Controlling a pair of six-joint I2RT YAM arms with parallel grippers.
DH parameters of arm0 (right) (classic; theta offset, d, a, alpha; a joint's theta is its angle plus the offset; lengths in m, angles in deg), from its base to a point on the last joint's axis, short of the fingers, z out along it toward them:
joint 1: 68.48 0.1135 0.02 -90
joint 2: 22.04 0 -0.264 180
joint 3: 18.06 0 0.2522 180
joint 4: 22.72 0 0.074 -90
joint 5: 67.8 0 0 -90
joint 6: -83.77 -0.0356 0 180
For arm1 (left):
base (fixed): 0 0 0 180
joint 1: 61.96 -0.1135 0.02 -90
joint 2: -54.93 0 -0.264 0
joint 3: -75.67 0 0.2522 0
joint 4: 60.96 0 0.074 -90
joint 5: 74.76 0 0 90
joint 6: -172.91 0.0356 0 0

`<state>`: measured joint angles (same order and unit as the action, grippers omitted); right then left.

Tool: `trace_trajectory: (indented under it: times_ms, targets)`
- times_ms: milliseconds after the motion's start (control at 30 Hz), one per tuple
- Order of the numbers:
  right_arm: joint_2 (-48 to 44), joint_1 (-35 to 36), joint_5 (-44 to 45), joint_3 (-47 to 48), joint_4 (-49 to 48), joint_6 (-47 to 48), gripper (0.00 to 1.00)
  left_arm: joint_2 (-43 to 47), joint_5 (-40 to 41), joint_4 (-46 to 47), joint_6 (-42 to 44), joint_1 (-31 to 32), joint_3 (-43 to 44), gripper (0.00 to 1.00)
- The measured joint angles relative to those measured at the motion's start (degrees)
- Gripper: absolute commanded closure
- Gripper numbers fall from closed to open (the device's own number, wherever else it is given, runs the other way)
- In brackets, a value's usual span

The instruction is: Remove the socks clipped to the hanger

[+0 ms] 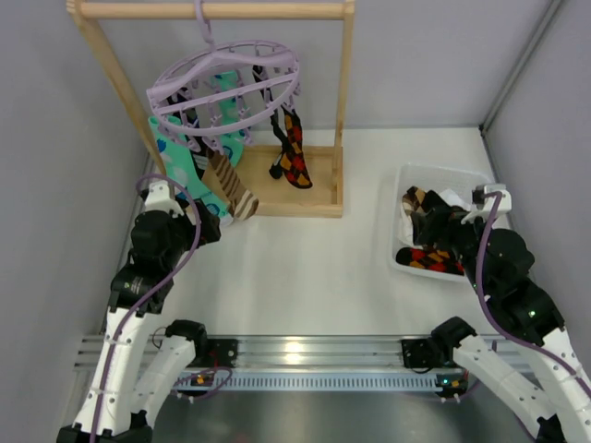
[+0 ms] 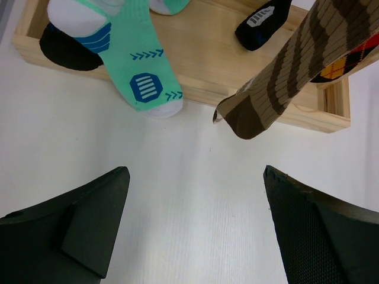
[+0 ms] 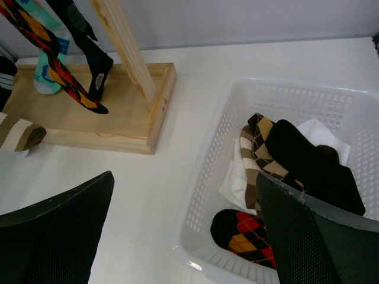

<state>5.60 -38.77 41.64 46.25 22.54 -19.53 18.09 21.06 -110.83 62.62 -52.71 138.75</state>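
The lilac hanger [image 1: 226, 78] hangs from the wooden rack's top bar. Clipped to it are teal socks [image 1: 180, 161], a brown striped sock [image 1: 231, 185] and a black argyle sock [image 1: 294, 157]. My left gripper [image 1: 208, 226] is open and empty, well above the table just in front of the teal sock [image 2: 139, 65] and the brown striped sock [image 2: 284, 77], touching neither. My right gripper [image 1: 434, 226] is open and empty above the white basket [image 3: 237, 118]. The hanging argyle sock [image 3: 53, 65] shows far left in the right wrist view.
The wooden rack [image 1: 319, 198] has a tray-like base at the back of the table and two uprights. The basket [image 1: 404, 180] at the right holds several socks, among them an argyle one [image 3: 249, 234]. Grey walls close in both sides.
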Motion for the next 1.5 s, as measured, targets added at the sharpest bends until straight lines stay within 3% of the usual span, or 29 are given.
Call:
trace_trajectory:
  times_ms: [367, 633, 800, 933, 1200, 1300, 1500]
  targets:
    - [0.0, 0.0, -3.2, -4.2, -1.8, -2.7, 0.01, 0.0, 0.4, 0.0, -0.6, 0.0, 0.0, 0.02]
    - [2.9, 0.0, -19.2, -15.0, -19.8, -6.5, 0.01, 0.7, 0.6, 0.0, -1.1, 0.0, -0.1, 0.02]
    - [17.3, 0.0, -31.8, -15.8, -36.7, -7.7, 0.01, 1.7, 0.5, -0.1, -1.0, 0.0, -0.4, 0.02]
    - [31.8, 0.0, -36.4, -12.5, -46.1, -6.0, 0.01, 1.9, -0.5, -0.1, -1.0, 0.0, -0.4, 0.02]
    - [60.3, 0.0, -40.9, 9.6, -56.2, 1.5, 0.01, 1.6, -2.9, -0.1, -1.0, 0.0, -0.5, 0.02]
    - [69.1, -0.1, -43.0, 17.8, -58.3, 3.3, 0.05, 1.6, -3.6, -0.1, -0.9, 0.0, -0.5, 0.02]
    - [82.1, -0.1, -48.0, 26.5, -61.3, 3.7, 0.28, 2.9, -6.0, -0.1, -0.6, 0.0, -0.5, 0.02]
